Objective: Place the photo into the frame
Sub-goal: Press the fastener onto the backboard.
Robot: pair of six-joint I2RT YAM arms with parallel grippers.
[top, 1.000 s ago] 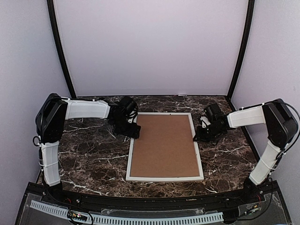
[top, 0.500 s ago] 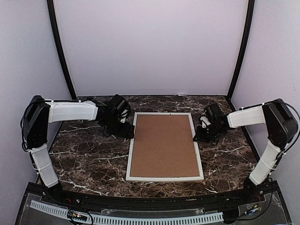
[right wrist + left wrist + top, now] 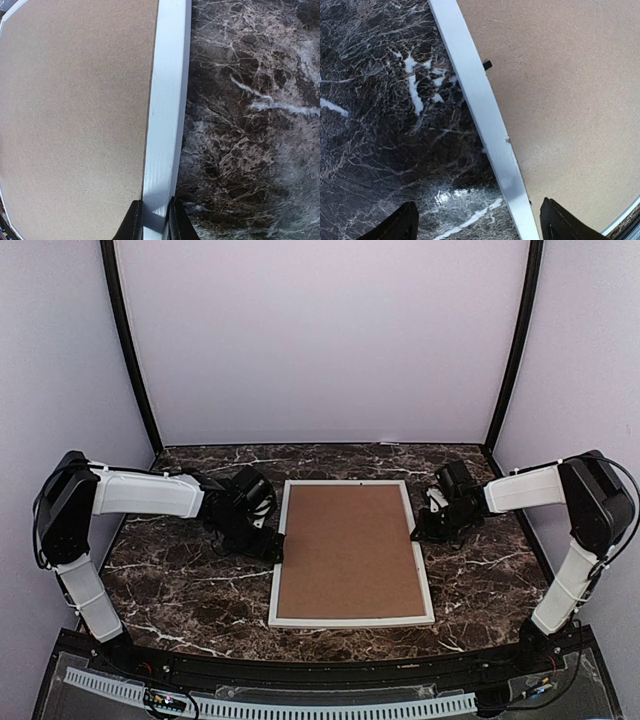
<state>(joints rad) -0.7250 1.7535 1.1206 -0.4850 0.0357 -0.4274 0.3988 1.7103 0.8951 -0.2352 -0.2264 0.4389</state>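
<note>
The frame (image 3: 278, 570) lies face down mid-table, its thin white border around a plain brown backing board (image 3: 350, 550). The photo is hidden. My left gripper (image 3: 272, 548) is open at the frame's left border; in the left wrist view its fingers (image 3: 395, 227) straddle the white border (image 3: 485, 125), one over the marble, one over the board. My right gripper (image 3: 420, 532) is shut on the frame's right border; in the right wrist view the fingertips (image 3: 131, 225) pinch the white edge (image 3: 165, 125).
A dark marble tabletop (image 3: 190, 580) lies all round the frame. Purple walls with black corner posts (image 3: 130, 350) enclose the back and sides. A small black retaining tab (image 3: 487, 65) sits at the board's left edge.
My left arm has drawn back and moved down along the frame's left border toward the near side. The right gripper and the frame have stayed put.
</note>
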